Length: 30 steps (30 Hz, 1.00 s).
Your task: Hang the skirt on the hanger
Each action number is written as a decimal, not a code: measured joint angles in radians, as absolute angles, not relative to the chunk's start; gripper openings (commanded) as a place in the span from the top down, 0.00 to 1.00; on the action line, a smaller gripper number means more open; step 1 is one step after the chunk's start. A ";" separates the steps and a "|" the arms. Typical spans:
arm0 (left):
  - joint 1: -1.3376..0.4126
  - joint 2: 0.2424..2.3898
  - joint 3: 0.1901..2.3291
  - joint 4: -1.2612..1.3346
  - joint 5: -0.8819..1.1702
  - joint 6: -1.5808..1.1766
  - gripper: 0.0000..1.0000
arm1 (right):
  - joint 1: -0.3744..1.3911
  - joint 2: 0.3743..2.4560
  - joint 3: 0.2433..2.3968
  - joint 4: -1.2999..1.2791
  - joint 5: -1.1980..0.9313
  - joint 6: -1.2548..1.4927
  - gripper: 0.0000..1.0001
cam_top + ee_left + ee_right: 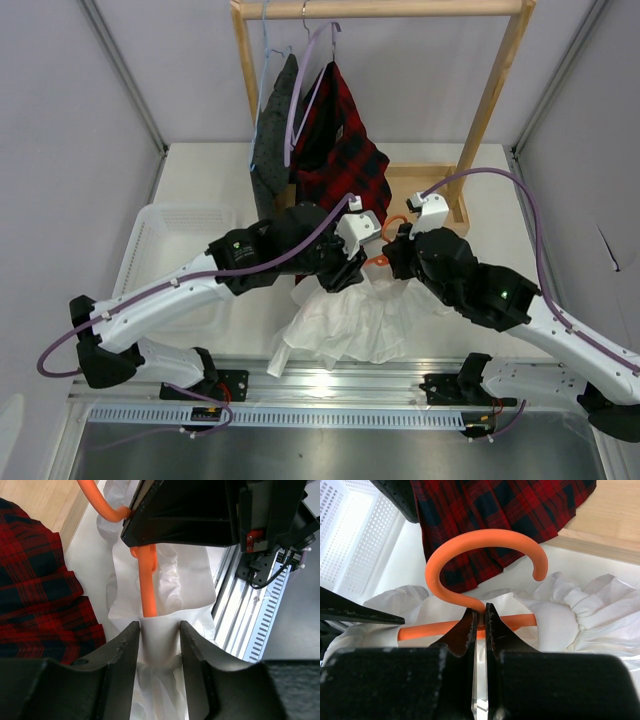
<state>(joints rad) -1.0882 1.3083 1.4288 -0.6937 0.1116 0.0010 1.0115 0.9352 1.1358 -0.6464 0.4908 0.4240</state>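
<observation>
We judge the task about halfway done. The right gripper (480, 615) has its jaws clenched on the neck of the hanger (485, 535), just under the hook. One orange arm runs from there toward the left gripper (159, 627) and disappears into an opening of the skirt (350, 325) just ahead of those jaws. The left jaws stand either side of a band of white fabric. It fills the gap from face to face, so we read it as grasped (a light hold, perhaps). Most of the skirt hangs in loose folds below and nearer than both jaws. What seems left is settling the waist on the left gripper's side and letting go.

As for containers, a white perforated basket (165, 225) sits to the outer side of the left jaws. We see nothing in the part that the arm leaves uncovered. Beyond both jaws lies a shallow wooden tray (455, 200), with the plaid garment (340, 150) hanging over its near edge; its contents we cannot make out.
</observation>
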 measured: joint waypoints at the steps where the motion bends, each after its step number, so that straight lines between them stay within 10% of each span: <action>1: -1.088 1.311 1.429 -0.690 0.112 0.001 0.65 | 1.011 0.935 1.136 -0.650 0.491 0.424 1.00; 13: -1.087 1.341 1.428 -0.641 0.102 0.001 0.87 | 1.010 0.913 1.142 -0.694 0.498 0.422 1.00; 18: -1.087 1.342 1.418 -0.614 0.124 0.004 0.57 | 1.010 0.912 1.142 -0.696 0.500 0.418 1.00; 22: -1.089 1.341 1.402 -0.580 0.145 0.007 0.51 | 1.011 0.912 1.151 -0.691 0.483 0.418 1.00; 30: -1.087 1.341 1.394 -0.577 0.128 0.026 0.90 | 1.011 0.912 1.168 -0.686 0.468 0.417 1.00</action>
<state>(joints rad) -1.0874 1.3411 1.3941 -0.5766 0.1276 0.0261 1.0115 0.9119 1.1675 -0.6865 0.4683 0.4171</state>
